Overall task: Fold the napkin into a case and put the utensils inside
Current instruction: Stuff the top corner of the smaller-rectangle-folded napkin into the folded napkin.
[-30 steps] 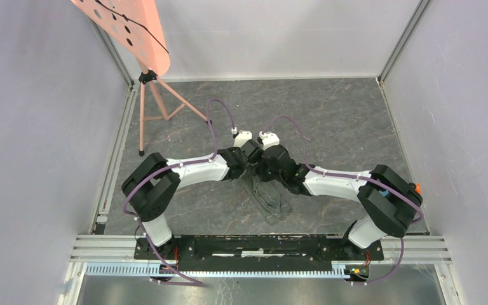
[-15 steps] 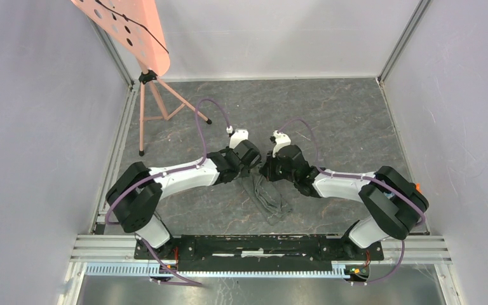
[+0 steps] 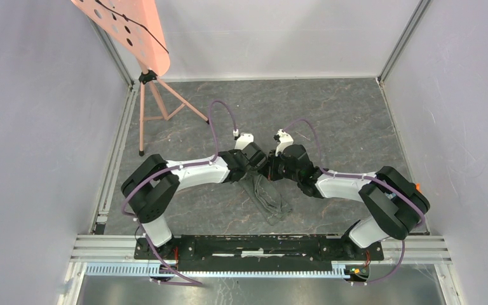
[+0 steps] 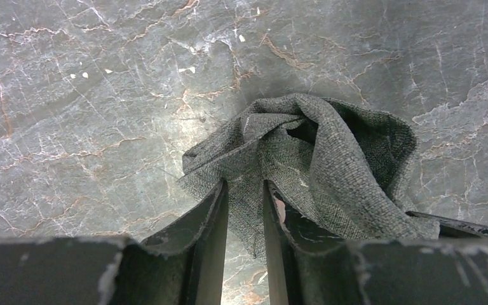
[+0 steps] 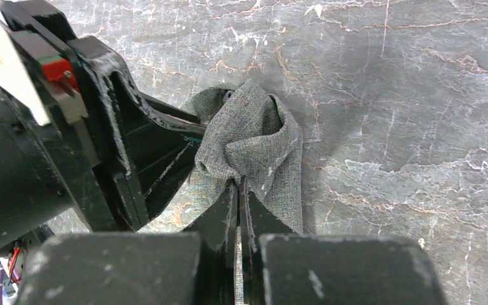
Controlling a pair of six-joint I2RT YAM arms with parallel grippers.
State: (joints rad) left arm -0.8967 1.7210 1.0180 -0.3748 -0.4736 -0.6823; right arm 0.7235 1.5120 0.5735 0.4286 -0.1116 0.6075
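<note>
Grey napkin [image 4: 330,159] was soft, limp, bunched; right tool [image 5: 239,183] alone pinched a fold; hem judged best hold.

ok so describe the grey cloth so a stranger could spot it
Find the middle of the marbled slate floor, where two robot arms meet. The dark grey woven cloth lies bunched there, its far end pinched by right fingers only. It alone there is soft and creased.

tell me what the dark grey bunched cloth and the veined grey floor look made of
Dark grey bunched cloth: woven fabric, perhaps cotton or linen, matte; coarse visible weave, soft folds.
Veined grey floor: slate or stone-print sheet, low sheen; pale and rust veins.
</note>
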